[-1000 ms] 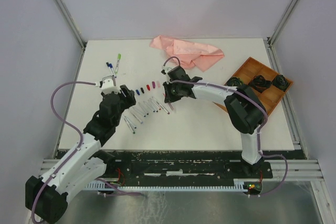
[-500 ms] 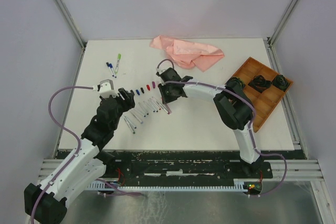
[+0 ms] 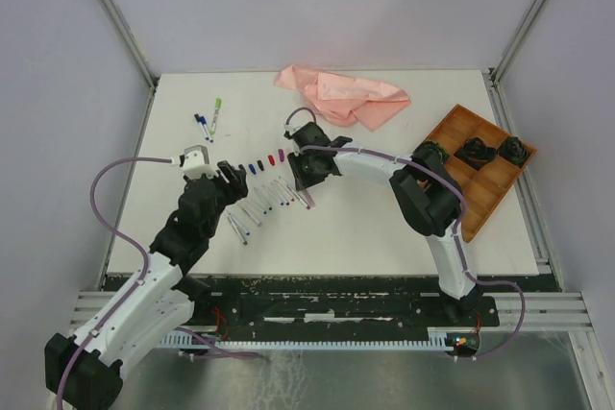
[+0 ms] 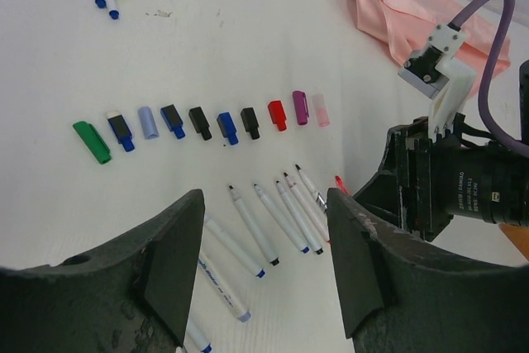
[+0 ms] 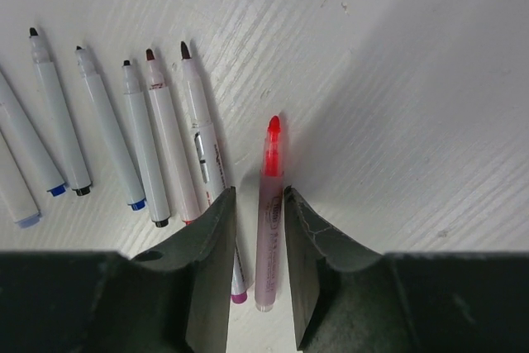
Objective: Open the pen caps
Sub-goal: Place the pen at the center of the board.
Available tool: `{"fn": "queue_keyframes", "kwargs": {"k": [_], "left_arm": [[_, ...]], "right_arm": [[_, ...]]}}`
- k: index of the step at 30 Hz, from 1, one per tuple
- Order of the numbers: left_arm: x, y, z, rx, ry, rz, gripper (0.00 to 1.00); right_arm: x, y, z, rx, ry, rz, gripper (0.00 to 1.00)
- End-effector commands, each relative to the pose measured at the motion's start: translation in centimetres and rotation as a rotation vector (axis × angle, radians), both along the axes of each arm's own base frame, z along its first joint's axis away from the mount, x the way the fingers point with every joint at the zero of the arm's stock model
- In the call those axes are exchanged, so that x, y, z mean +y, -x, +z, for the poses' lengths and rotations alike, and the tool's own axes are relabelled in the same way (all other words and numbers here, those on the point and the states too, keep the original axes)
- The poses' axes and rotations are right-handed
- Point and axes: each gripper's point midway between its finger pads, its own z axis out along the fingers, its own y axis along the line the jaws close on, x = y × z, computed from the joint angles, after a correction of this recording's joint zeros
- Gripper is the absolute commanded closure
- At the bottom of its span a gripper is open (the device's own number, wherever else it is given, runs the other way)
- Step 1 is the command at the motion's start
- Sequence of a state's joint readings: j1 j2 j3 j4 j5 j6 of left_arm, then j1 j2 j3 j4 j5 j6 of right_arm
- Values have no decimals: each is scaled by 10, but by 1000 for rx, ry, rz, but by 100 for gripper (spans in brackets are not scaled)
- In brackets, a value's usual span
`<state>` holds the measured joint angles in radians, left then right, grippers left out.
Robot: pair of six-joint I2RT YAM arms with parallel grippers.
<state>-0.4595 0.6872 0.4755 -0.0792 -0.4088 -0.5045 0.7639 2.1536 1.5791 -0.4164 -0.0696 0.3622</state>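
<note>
Release of the right claw (image 5: 259, 197) is the change over the last second: its jaws have gone from nearly together to slightly apart, and the right arm has shifted a little toward the left of the top view.

1. Right claw. The jaws stand slightly apart, one on each side of a pale pink pen with a bare red tip (image 5: 271, 163). The pen lies flat on the white surface (image 5: 397, 80), at the right end of the fan of uncapped white pen barrels (image 5: 145, 146). No clamping shows.
2. Left claw (image 4: 264, 200). The jaws stand wide apart with nothing between them, above the white barrels.
3. Task items. The row of small coloured plastic pen caps (image 4: 199, 122) lies loose on the surface across the middle of the left wrist view, green at its left end and pale pink at its right, apart from the barrels below it.
4. Meaning for the task. The red-tipped pen appears finished and set down.
5. Remaining work. Three thin pens with blue and lime caps (image 3: 207, 122) lie in the upper left of the top view, well apart from the row; these probably come next.
</note>
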Motion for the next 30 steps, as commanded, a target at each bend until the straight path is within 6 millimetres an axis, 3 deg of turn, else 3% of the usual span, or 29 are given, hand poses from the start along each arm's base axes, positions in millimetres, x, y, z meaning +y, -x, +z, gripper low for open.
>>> {"fn": "queue_keyframes", "kwargs": {"k": [1, 8, 13, 19, 23, 26, 30], "left_arm": [[-5, -9, 18, -54, 41, 2, 33], [-13, -25, 25, -96, 19, -20, 26], [-3, -51, 19, -95, -26, 46, 19], [2, -106, 29, -74, 37, 41, 20], [11, -148, 27, -18, 20, 56, 21], [22, -180, 14, 67, -23, 73, 22], [45, -221, -18, 206, -103, 109, 24]], "right_arm": [[16, -5, 45, -48, -77, 45, 63], [10, -8, 90, -118, -119, 65, 63], [-1, 2, 136, -158, -172, 130, 63], [-21, 52, 200, -184, -296, 445, 65], [-50, 68, 234, -253, -421, 558, 64], [-73, 68, 242, -289, -458, 560, 61], [-89, 73, 253, -277, -508, 572, 62]]}}
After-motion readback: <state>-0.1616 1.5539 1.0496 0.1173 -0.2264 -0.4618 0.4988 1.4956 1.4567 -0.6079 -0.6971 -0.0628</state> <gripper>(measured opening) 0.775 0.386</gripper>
